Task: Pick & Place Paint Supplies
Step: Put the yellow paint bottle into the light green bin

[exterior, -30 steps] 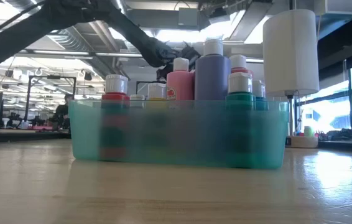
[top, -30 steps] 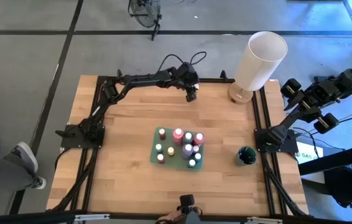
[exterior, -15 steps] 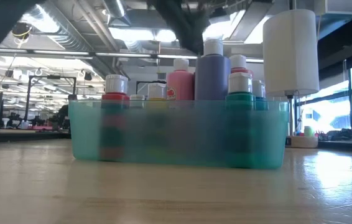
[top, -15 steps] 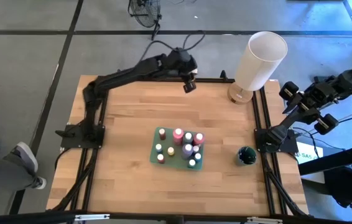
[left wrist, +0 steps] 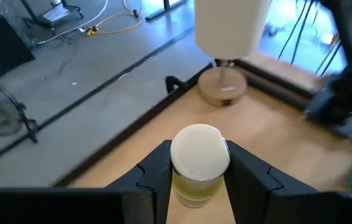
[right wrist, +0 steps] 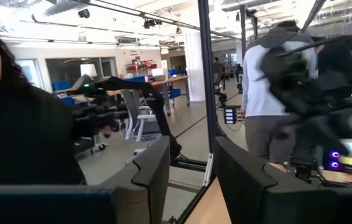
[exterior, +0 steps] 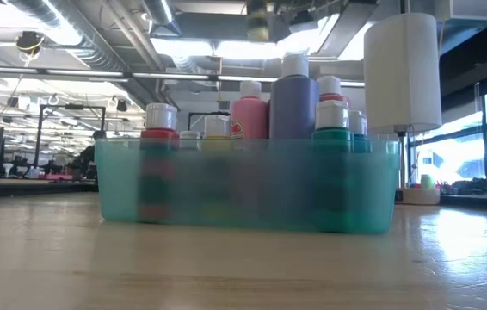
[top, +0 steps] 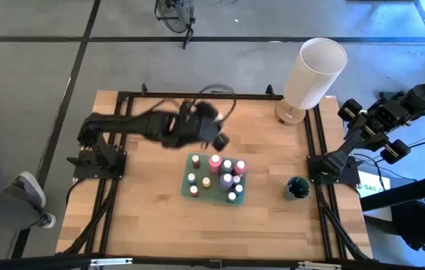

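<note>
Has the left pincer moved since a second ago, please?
Yes. The left pincer, shut on a yellow paint bottle, swung from the table's far edge toward the green tray.

My left gripper (left wrist: 196, 177) has matt black plastic fingers (left wrist: 157, 171), and between them sits a yellow paint bottle (left wrist: 199, 163) with a smooth, matt white cap. The table (top: 152, 217) is pale wood in jointed strips, with a soft sheen that mirrors the light in the low view. The tray (exterior: 243, 182) is translucent teal plastic, frosted enough to blur the bottles (exterior: 293, 95) behind its wall; their bodies look like smooth plastic with ribbed white caps. The large white cylinder (top: 314, 71) looks matt, standing on a round wooden base (left wrist: 223, 91). My right gripper (right wrist: 191, 168) is the same matt black plastic.
</note>
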Controlling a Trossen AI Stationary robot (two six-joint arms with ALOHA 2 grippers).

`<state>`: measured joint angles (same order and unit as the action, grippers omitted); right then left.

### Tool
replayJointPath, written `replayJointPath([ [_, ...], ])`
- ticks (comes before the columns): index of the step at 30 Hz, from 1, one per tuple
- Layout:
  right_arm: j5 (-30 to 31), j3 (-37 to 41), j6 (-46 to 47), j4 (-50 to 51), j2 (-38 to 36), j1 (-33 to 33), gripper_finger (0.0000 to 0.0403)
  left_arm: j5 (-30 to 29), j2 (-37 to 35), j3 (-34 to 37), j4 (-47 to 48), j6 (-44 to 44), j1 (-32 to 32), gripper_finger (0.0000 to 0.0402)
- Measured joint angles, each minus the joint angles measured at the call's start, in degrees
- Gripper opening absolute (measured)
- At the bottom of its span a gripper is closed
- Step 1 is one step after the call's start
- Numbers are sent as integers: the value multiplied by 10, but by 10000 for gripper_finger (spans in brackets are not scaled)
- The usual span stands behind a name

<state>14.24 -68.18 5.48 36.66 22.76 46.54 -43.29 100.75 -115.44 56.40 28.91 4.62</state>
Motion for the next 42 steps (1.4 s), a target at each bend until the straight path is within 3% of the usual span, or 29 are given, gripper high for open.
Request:
replayJointPath([
  [9, 1, 0, -19, 7, 0, 0, 131, -132, 47, 0, 70, 303, 174, 115],
  [13, 1, 0, -16, 17, 0, 0, 131, -138, 78, 0, 75, 394, 229, 115],
  [19, 1, 0, -5, 39, 0, 0, 131, -116, 110, 0, 75, 463, 286, 115],
  [24, 1, 0, 12, 44, 1, 0, 130, -113, 127, 0, 91, 478, 300, 115],
  [32, 1, 0, 12, 44, 1, 0, 124, -66, 172, 0, 125, 478, 264, 115],
  [42, 2, 0, 33, 50, 1, 0, 124, -81, 227, 0, 169, 574, 269, 115],
])
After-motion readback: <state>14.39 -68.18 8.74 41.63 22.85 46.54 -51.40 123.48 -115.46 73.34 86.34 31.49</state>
